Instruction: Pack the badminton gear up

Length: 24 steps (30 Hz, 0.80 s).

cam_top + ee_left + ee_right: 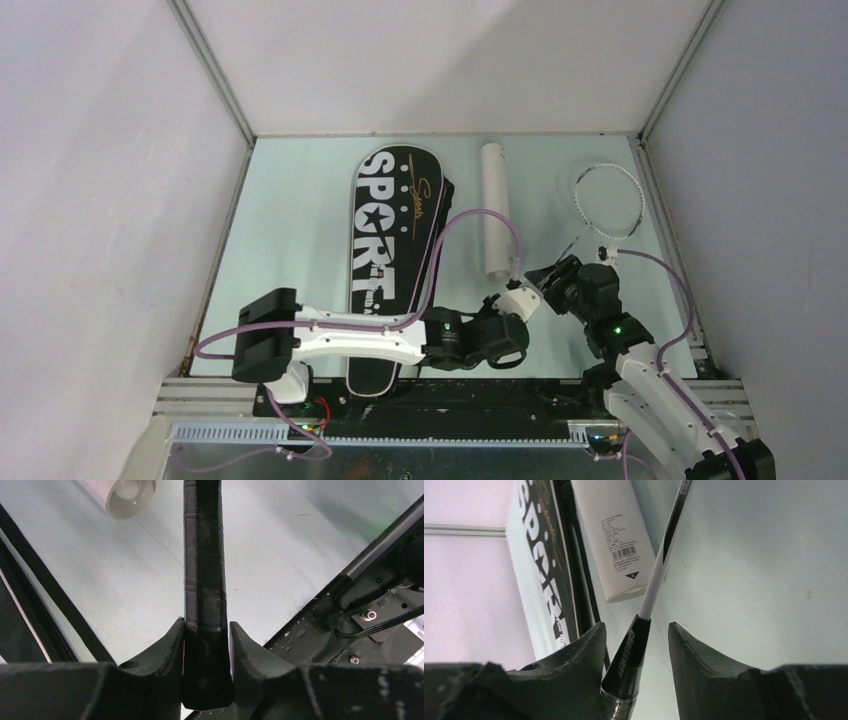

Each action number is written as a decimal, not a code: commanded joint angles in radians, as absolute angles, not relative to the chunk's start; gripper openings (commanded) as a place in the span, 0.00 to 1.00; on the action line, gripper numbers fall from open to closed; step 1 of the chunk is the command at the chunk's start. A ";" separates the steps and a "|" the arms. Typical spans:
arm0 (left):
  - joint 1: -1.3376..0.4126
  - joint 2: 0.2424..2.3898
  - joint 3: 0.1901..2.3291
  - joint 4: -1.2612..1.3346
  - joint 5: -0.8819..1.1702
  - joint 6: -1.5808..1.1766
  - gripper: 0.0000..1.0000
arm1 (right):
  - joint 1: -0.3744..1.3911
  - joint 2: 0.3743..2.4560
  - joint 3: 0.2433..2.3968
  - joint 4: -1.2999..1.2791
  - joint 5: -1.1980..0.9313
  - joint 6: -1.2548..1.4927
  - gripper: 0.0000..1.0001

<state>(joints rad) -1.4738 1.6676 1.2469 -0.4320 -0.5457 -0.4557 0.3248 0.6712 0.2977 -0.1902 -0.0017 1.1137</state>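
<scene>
While the left gripper (206,632) clamps the racket (204,555), the right gripper (636,632) gapes.

Bright, even overhead light; shadows soft. Wrist views sharp mid-frame, near fingers (160,655) blurred (dark, little detail). Racket (608,202) faint, possibly washed out against pale table (290,230).

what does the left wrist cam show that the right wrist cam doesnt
Only the left wrist view: the left gripper shut on the racket's black handle, and the tube's open end. Only the right wrist view: the right gripper open around the handle's cone, the thin shaft, the barcode label on the tube's side, and the SPORT bag. Both: the same racket, the white tube and the pale table.
</scene>
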 commanded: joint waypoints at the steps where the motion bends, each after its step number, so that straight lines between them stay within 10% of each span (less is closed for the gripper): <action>1: -1.439 1.574 1.214 -0.405 -0.534 -0.569 0.00 | 0.310 0.602 0.247 0.005 -0.020 1.143 0.51; 24: -1.422 1.462 1.096 -0.298 -0.465 -0.656 0.00 | 0.285 0.684 0.150 0.259 -0.003 1.312 0.58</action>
